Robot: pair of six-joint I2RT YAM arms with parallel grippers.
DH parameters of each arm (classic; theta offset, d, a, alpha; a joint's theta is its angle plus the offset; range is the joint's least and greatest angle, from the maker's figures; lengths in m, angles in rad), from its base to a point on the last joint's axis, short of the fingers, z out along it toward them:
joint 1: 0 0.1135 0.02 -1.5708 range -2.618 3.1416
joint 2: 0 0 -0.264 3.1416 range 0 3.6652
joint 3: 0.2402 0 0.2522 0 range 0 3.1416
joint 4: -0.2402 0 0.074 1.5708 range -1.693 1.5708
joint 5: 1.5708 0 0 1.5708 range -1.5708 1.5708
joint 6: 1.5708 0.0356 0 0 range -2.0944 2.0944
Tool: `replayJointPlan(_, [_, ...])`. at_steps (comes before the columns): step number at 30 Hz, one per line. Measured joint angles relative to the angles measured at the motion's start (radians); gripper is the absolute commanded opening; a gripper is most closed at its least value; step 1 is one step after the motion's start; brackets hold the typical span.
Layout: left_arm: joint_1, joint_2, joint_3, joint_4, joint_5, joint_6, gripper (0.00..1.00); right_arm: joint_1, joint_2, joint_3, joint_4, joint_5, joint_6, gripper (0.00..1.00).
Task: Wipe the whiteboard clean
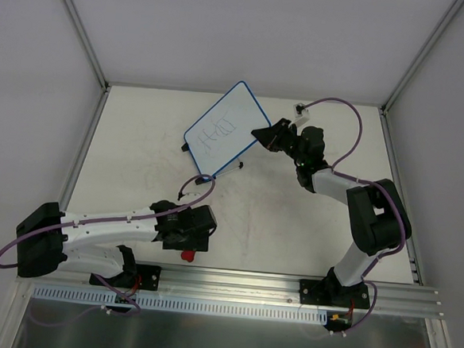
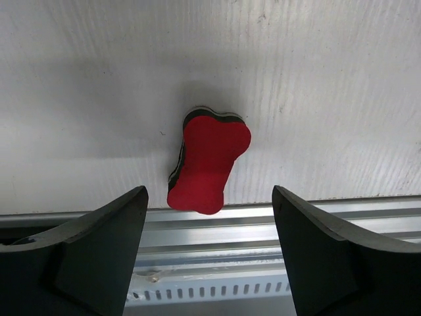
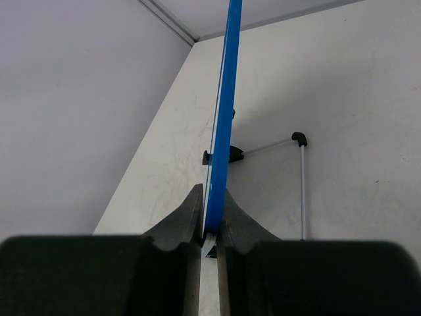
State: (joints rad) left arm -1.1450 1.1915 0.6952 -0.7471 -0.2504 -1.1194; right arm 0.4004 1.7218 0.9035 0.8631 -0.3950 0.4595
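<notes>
While your right gripper [image 3: 210, 227] clamps the whiteboard [image 1: 221, 132] by its edge, your left gripper [image 2: 209, 247] gapes wide over the red eraser [image 2: 209, 164]. Left gripper and whiteboard: well apart.

Whiteboard [image 1: 221, 131]: white, thin blue frame, rounded corners, blue scribbles on face, tilted up on wire stand [image 3: 302, 191].
</notes>
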Motion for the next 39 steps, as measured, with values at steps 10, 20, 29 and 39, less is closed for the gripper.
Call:
replayJointPlan(10, [-0.021,-0.032,-0.005,0.018,-0.016,0.165,0.83,-0.005,0.000,0.000,0.000,-0.008,0.000,0.07])
replayJointPlan(20, [-0.021,0.021,-0.034,0.114,0.016,0.257,0.80,-0.005,0.000,0.000,0.000,-0.011,0.000,0.07])
replayJointPlan(29, [-0.018,0.059,-0.040,0.151,0.015,0.292,0.64,-0.006,0.000,-0.004,0.007,-0.014,-0.001,0.07])
replayJointPlan(39, [0.015,0.064,-0.082,0.196,0.029,0.307,0.44,-0.008,0.000,-0.014,0.023,-0.018,0.000,0.07])
